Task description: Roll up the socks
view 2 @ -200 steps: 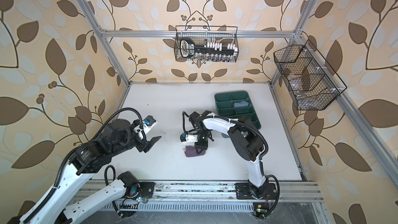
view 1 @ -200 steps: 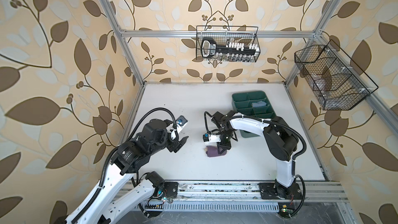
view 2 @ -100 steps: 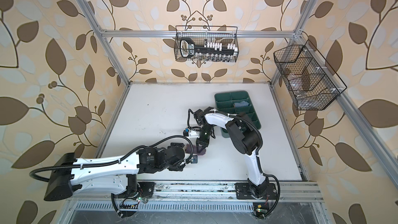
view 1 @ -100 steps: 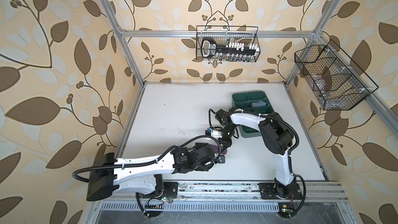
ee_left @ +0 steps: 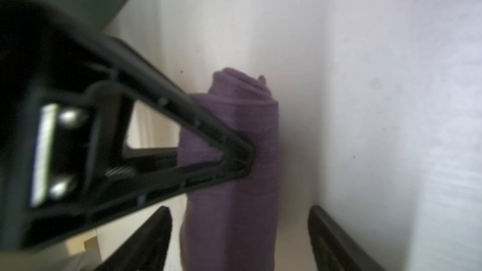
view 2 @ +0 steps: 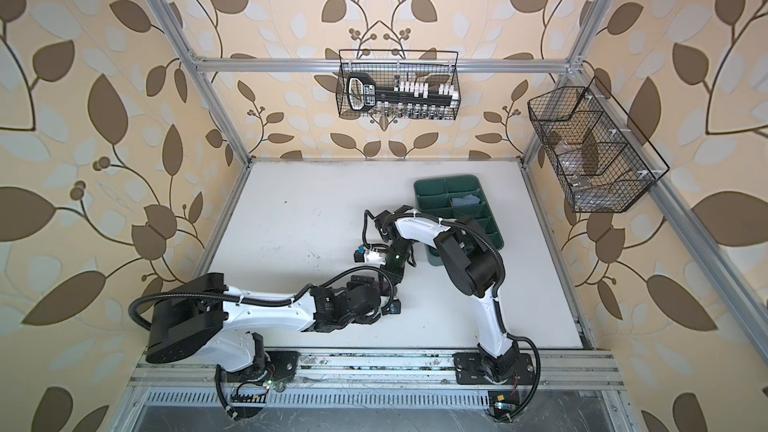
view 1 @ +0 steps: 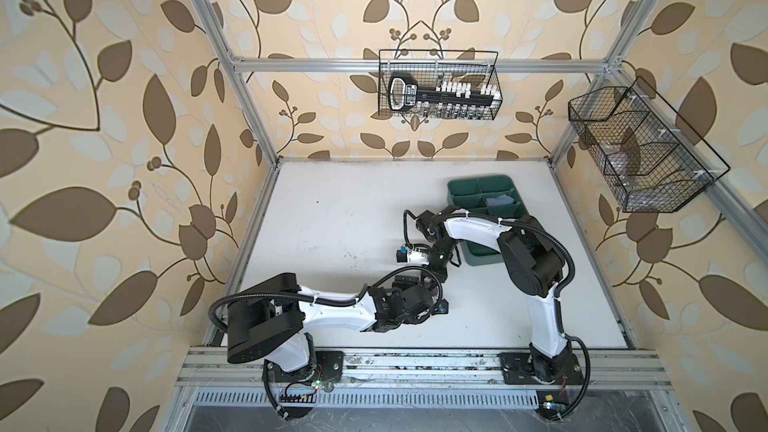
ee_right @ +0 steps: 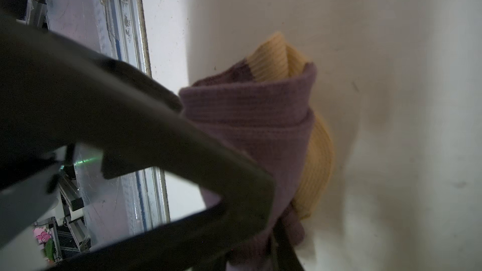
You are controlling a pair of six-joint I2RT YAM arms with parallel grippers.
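A purple sock (ee_left: pixel 234 204) lies on the white table as a tight roll, its tan part (ee_right: pixel 318 157) showing at one end in the right wrist view. My right gripper (ee_right: pixel 276 246) is shut on one end of this roll, and one of its fingers (ee_left: pixel 208 136) presses against the side. My left gripper (ee_left: pixel 240 243) is open and straddles the roll, a finger (ee_left: pixel 154 241) on each side with a gap to the fabric. In both top views the two grippers (view 1: pixel 432 292) (view 2: pixel 388 284) meet at the table's front middle and hide the sock. No grey-blue sock is identifiable.
A green divided tray (view 1: pixel 457 197) stands just behind the right arm, with a pale blue fabric item (view 1: pixel 500 201) in one compartment. A wire basket (view 1: pixel 440 85) hangs on the back wall, another basket (view 1: pixel 640 151) on the right wall. The metal rail (view 1: pixel 415 363) runs along the table's front.
My left arm has swung in from the left, dropped low, and brought its open gripper around the roll. My right gripper stayed shut on the sock, shifting slightly.
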